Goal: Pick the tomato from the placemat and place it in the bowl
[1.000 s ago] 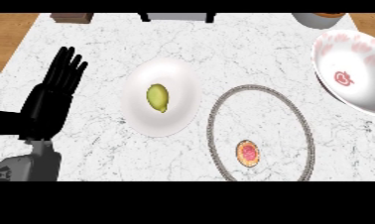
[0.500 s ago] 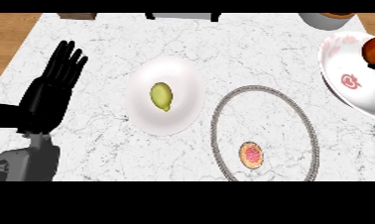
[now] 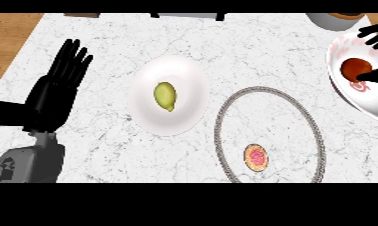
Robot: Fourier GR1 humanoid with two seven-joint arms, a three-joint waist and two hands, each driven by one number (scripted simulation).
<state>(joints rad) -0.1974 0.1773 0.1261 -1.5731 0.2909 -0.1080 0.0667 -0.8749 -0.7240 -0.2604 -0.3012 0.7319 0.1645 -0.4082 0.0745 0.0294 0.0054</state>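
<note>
Your right robot hand is at the right edge over the bowl, its dark fingers opened away from the reddish-brown tomato, which sits inside the bowl's rim, though the hand is mostly cut off there. Your left robot hand rests spread, fingers up, at the left. On the tabletop, the placemat carries a pink-topped round item, and a white plate holds a yellow-green fruit.
</note>
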